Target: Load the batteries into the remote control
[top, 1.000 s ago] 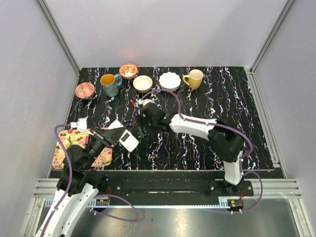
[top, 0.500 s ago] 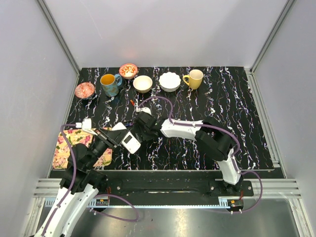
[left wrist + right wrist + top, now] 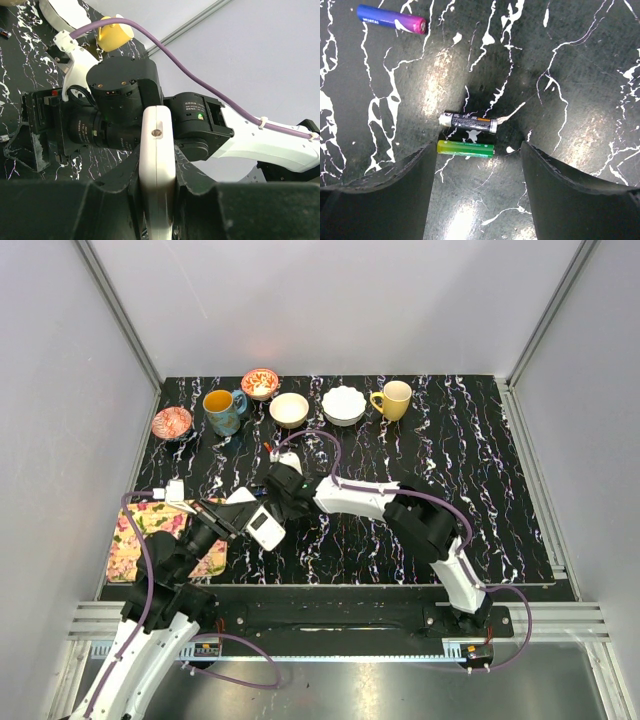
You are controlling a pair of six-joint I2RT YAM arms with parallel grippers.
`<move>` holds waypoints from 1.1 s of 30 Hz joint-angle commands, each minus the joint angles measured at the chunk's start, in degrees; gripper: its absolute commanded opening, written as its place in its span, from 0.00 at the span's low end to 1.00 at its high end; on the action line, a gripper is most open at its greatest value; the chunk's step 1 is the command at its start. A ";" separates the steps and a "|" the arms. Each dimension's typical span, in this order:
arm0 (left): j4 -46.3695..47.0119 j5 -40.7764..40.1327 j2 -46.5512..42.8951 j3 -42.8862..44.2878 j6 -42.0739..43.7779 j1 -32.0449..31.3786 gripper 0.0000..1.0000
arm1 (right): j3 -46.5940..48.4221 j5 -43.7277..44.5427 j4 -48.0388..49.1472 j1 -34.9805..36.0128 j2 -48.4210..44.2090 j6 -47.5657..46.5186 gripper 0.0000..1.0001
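Observation:
My left gripper (image 3: 252, 521) is shut on the white remote control (image 3: 264, 529), held edge-on between its jaws in the left wrist view (image 3: 157, 165). My right gripper (image 3: 281, 493) is open, just beyond the remote, pointing down at the black table. In the right wrist view a green battery (image 3: 465, 148) lies flat between the open fingers (image 3: 385, 190), near the left one. A black battery (image 3: 468, 122) lies just beyond it, and a blue-and-magenta battery (image 3: 392, 18) lies farther off at the upper left. The right wrist fills the left wrist view (image 3: 120, 115).
Along the back stand a red bowl (image 3: 172, 422), a blue cup (image 3: 222, 410), a patterned bowl (image 3: 260, 382), a cream bowl (image 3: 289, 409), a white scalloped bowl (image 3: 344, 404) and a yellow mug (image 3: 394, 399). A floral cloth (image 3: 135, 530) lies at the left edge.
My right gripper has come down toward the table and now sits close to the remote, over the batteries. My left gripper shifted slightly right with the remote.

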 commanded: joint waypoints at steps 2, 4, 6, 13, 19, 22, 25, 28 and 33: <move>2.60 0.94 -1.37 0.07 -0.72 0.00 0.00 | 2.89 3.69 -3.26 0.67 2.29 2.28 0.72; 2.60 1.03 -1.64 0.07 -0.72 -0.01 0.00 | 3.24 3.78 -3.61 0.94 2.64 2.28 0.71; 2.43 1.03 -1.64 0.07 -0.81 -0.09 0.00 | 3.24 3.69 -3.70 1.11 2.64 2.37 0.70; 2.69 1.47 -1.81 -0.37 -0.98 -0.09 0.00 | 2.54 3.52 -3.70 1.29 2.73 2.28 0.64; 3.39 1.82 -1.64 -0.99 -1.60 -0.09 0.00 | 1.57 3.43 -3.79 1.29 2.21 2.02 0.51; 3.92 1.99 -1.29 -1.25 -1.78 -0.09 0.00 | 0.26 3.78 -3.79 1.11 1.42 2.28 0.42; 4.62 2.08 -0.67 -1.60 -1.95 0.00 0.00 | -3.07 4.66 -3.79 0.76 -1.64 2.72 0.34; 7.34 2.43 0.73 -2.66 -2.65 0.00 0.00 | -9.22 4.84 -2.31 -1.08 -6.82 3.07 0.28; 19.90 4.71 6.88 -6.96 -6.08 -0.09 0.00 | -18.80 5.18 -0.72 -4.42 -14.92 1.23 0.22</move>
